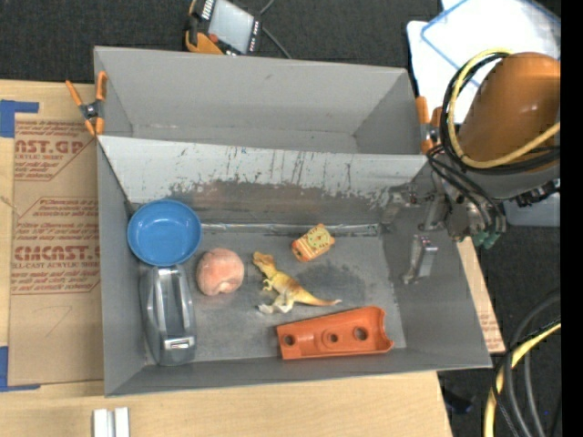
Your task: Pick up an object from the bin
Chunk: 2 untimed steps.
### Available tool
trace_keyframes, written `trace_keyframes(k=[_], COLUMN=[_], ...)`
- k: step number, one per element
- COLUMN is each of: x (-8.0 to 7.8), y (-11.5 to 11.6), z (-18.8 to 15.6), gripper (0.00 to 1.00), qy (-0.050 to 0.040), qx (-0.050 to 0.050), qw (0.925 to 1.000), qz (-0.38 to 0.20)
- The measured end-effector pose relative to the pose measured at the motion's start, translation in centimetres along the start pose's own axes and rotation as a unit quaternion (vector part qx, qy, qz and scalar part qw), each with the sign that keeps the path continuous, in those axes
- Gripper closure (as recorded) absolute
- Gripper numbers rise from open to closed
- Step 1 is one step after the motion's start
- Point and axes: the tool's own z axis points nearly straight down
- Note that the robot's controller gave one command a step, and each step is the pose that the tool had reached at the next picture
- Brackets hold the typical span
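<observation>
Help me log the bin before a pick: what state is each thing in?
Blue bowl: upright, opening up, nothing in it.
Pink ball: resting on the floor beside the bowl.
Yellow toy dinosaur: lying mid-floor.
Small orange-and-yellow block: tilted, near the back wall.
Orange bar: lying flat, holes up, at the front.
Clear dispenser: lying along the left wall.
Gripper: over the bin's right side, apart from all things.

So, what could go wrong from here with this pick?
The gripper hangs close to the grey metal bin's sloped right wall; descending here it might scrape it and find nothing. The flat orange plastic bracket with three holes lies low on the floor and may be hard to grip. The thin yellow toy dinosaur just beside it could get knocked.
</observation>
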Motion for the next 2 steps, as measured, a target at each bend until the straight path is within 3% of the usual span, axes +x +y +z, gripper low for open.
trace_keyframes(k=[1,2], x=[3.7,5.0], y=[5.2,5.6], z=[14.2,8.3], gripper=[0.00,0.00], qy=[0.0001,-0.0068], qx=[0.000,0.002], qw=[0.9951,0.9939], qz=[-0.099,-0.110])
